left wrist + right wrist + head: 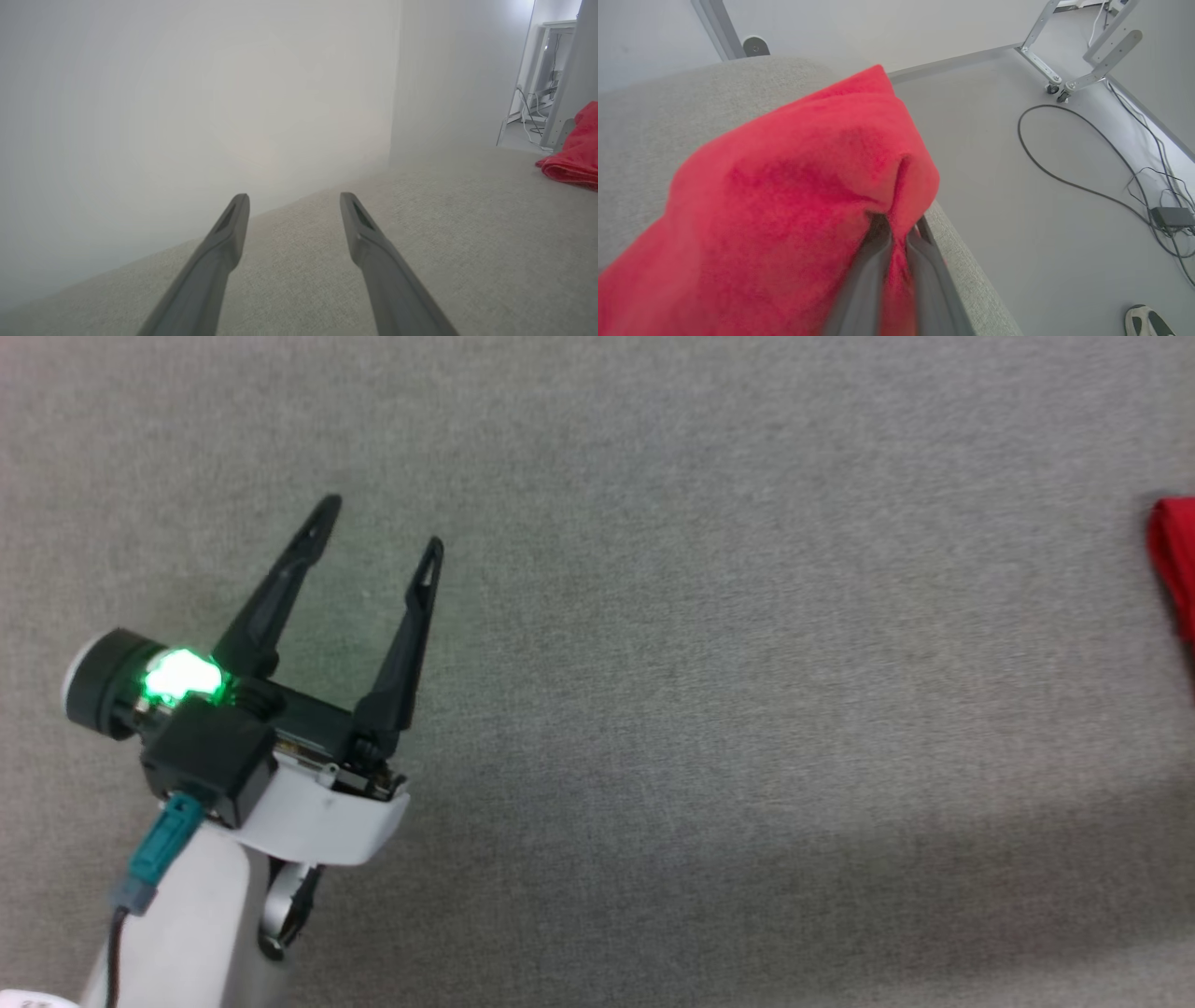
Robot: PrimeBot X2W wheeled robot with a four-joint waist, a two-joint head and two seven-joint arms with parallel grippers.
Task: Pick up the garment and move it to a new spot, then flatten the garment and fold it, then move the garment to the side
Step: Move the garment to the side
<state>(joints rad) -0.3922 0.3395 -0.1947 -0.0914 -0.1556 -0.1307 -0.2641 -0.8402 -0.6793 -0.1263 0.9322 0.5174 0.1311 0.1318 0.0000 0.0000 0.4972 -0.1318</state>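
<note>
The garment is a bunched mass of red cloth lying at the edge of a grey fabric-covered table. My right gripper is shut on a fold of it, its fingertips buried in the cloth. A strip of the same red garment shows at the far right edge of the head view, and the garment shows again at the right of the left wrist view. My left gripper hovers over bare grey table at the left, far from the cloth, its fingers spread open and holding nothing. This open left gripper points toward a white wall.
A white wall stands close behind the table. To the right the table's edge drops to a grey floor with a black cable, a power adapter, wheeled metal frame legs and a shoe.
</note>
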